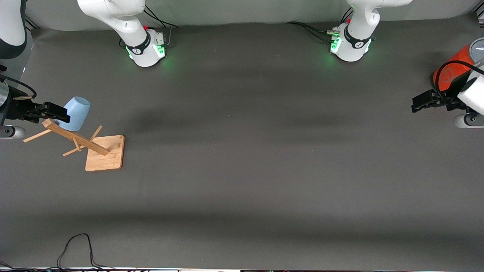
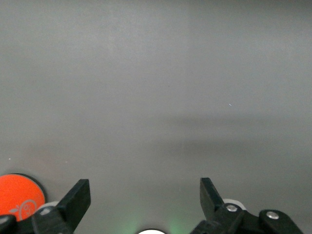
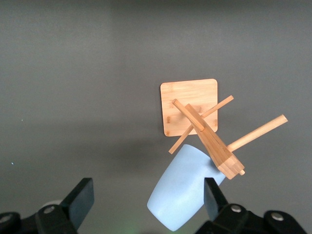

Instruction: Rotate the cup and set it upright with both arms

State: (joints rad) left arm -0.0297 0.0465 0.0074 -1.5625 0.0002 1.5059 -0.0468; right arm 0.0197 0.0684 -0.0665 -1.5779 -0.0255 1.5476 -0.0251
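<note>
Cup [image 1: 76, 112] hung on wooden rack [image 1: 99, 150], orange can [image 1: 453, 68] well apart

My jaws are matt black plastic with small bright metal screws at the knuckles, and my arms wear a smooth, glossy white shell. The cup [image 1: 76, 112] is smooth pale-blue plastic with a soft sheen, hung on a rack [image 1: 99, 148] of light, fine-grained bamboo-like wood. The counter [image 1: 264, 170] is covered in dull dark-grey cloth, and the orange-red can [image 1: 452, 68] looks glossy.
</note>
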